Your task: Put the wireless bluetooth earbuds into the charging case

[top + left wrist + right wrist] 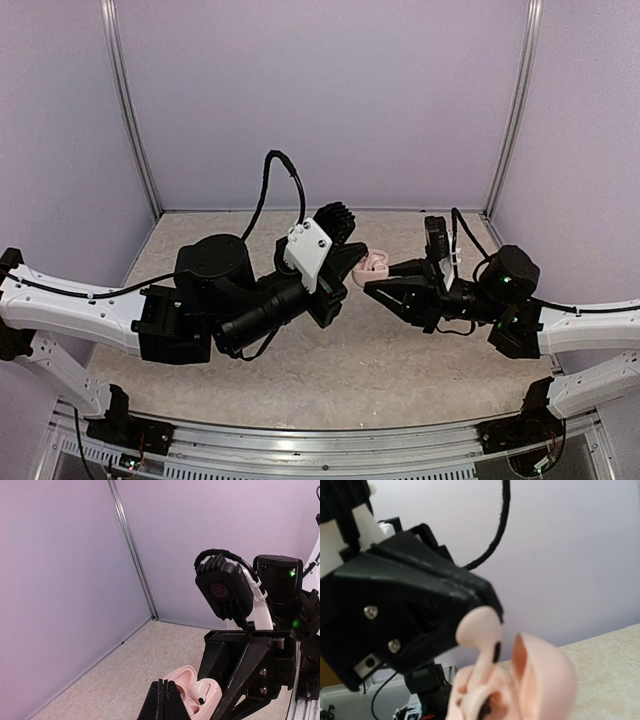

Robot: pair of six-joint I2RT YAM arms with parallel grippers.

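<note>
our right fingers (388, 290) grasp the open pale-pink plastic clamshell case (374, 264) holding a small pale stemmed earbud (479, 630); our left fingers (156, 705) are clenched alongside.

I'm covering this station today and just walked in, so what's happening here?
It's mid-insertion over the table. The right gripper appears to hold the open charging case. The left gripper is shut, with its tip at an earbud that stands partly in the case, seemingly not fully seated.

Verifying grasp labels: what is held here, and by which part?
The right gripper appears to clamp the open charging case by its base; the left gripper, shut, holds nothing, its tip beside an earbud head.
</note>
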